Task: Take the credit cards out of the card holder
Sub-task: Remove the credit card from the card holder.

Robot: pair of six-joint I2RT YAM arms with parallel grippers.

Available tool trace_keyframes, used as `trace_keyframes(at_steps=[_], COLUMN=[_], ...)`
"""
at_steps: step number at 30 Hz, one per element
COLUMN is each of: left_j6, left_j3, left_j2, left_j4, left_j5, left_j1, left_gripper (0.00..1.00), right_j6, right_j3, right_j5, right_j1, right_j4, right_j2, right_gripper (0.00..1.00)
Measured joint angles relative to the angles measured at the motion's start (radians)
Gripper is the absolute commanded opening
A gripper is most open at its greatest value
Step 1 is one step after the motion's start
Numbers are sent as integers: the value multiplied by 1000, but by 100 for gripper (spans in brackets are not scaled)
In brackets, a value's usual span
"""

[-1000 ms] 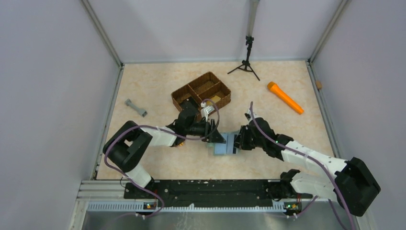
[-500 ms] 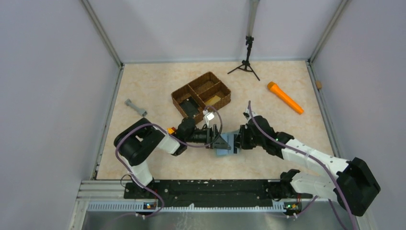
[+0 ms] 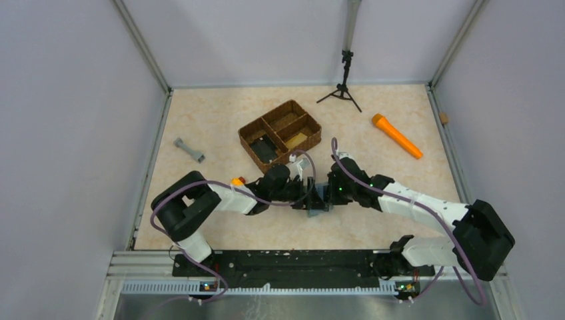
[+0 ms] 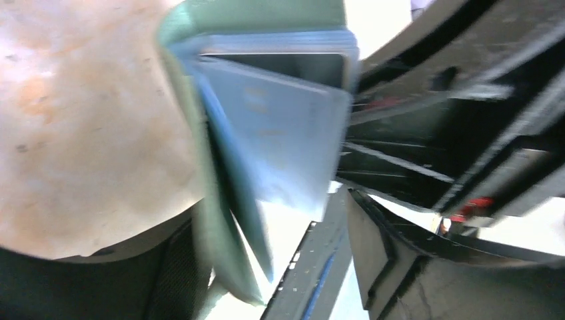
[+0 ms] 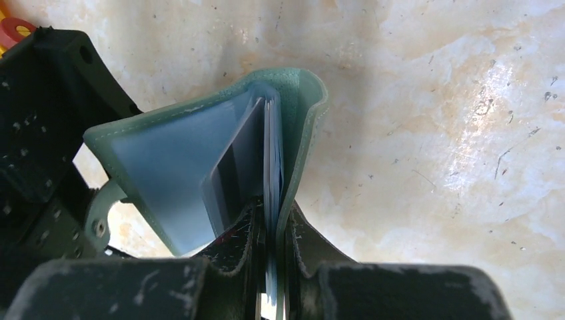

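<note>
The right hand pinches the grey-green folding card holder, thin grey credit cards not yet out; the left hand is spread.

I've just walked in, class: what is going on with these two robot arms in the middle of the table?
The right gripper is shut on one side of the grey-green card holder, which is splayed open. The left gripper faces it from the other side, close against it, with its jaws open. The credit cards sit in the holder's pale blue pockets. None is out yet.
</note>
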Motion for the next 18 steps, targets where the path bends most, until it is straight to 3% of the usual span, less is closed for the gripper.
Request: trace_keyframes(at_steps=[2, 4, 11, 18], left_j6=[0, -8, -13, -2], left_j3=[2, 1, -29, -65], left_j2=[-4, -11, -98, -153], left_j4=[-43, -71, -69, -123], left_j5=[-53, -82, -129, -190], left_j1=[-4, -4, -10, -5], left_gripper=[48, 43, 55, 48], right_j6=[2, 1, -16, -24], right_j3=[0, 0, -5, -5], right_j5=[3, 10, 25, 34], right_j1=[2, 4, 6, 10], right_j4=[-2, -3, -6, -43], right_j2=[-5, -15, -107, -124], right_gripper=[0, 0, 0, 0])
